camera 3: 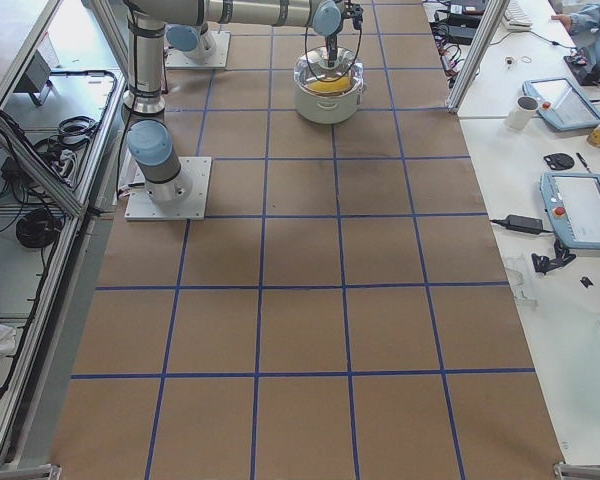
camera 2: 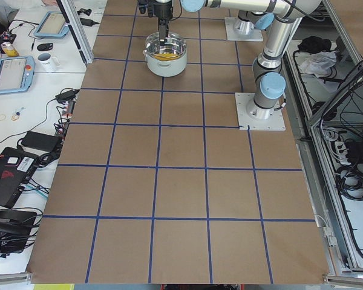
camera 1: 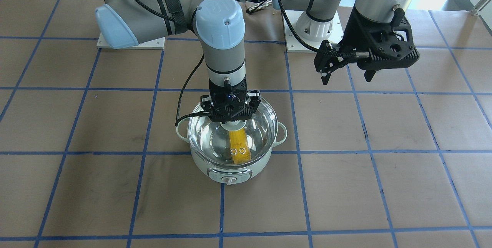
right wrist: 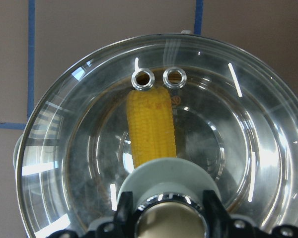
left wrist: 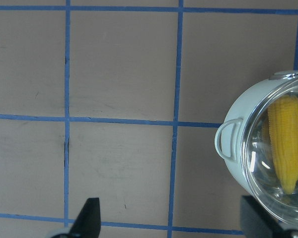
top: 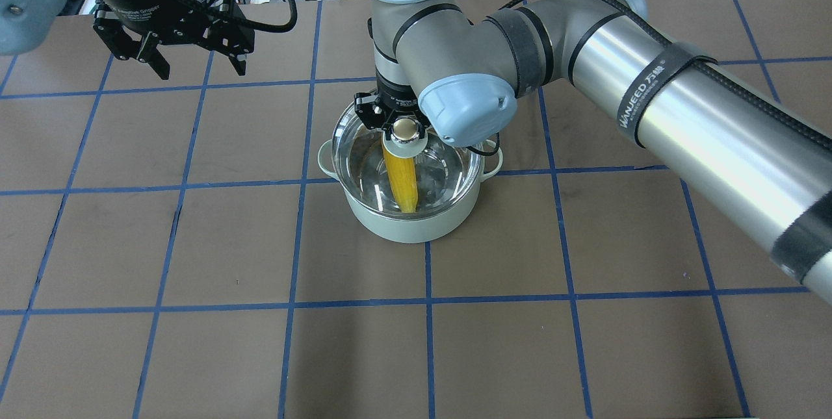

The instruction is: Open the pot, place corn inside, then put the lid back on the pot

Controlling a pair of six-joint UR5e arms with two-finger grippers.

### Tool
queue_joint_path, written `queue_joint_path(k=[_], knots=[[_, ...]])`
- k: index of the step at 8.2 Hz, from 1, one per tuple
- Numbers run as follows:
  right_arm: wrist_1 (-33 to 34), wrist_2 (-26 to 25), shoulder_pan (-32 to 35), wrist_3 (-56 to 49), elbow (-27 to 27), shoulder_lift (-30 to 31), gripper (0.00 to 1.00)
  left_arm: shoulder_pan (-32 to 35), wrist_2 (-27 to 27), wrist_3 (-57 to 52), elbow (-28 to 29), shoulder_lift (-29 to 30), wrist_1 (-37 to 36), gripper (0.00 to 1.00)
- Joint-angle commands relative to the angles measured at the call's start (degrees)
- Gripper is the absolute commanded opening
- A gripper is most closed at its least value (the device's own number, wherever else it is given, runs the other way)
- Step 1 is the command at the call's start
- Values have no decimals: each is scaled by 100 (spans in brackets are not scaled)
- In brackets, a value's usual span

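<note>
The pale mint-green pot [camera 1: 230, 171] stands on the table, its dial facing away from the robot. The yellow corn [camera 1: 240, 148] lies inside it, seen through the clear glass lid [camera 1: 215, 132], which rests on the pot's rim. My right gripper [camera 1: 233, 123] points straight down over the lid's centre, its fingers closed against both sides of the knob [top: 405, 128]. The right wrist view shows the corn [right wrist: 151, 124] under the glass and the two vent holes. My left gripper [camera 1: 348, 75] is open and empty, raised above the table well to the pot's side; its wrist view shows the pot's handle [left wrist: 228, 139].
The table is brown with a blue tape grid [top: 296, 243]. The arm base plates [camera 1: 311, 36] sit at the robot's edge. Side benches hold tablets, mugs and cables [camera 2: 24, 72], off the work surface.
</note>
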State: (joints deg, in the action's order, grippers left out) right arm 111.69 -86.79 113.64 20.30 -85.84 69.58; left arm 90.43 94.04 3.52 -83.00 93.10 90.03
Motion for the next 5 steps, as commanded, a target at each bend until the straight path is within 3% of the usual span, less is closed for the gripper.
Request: queue_joint_path(k=[1,5], knots=[[54,-39,-9,-60,-3,-41,8,1,-26,0,3,-81,6,100],[63,-57,-9,-114,-72,-93,8,1,-448,-17,-58,-116,49,100]])
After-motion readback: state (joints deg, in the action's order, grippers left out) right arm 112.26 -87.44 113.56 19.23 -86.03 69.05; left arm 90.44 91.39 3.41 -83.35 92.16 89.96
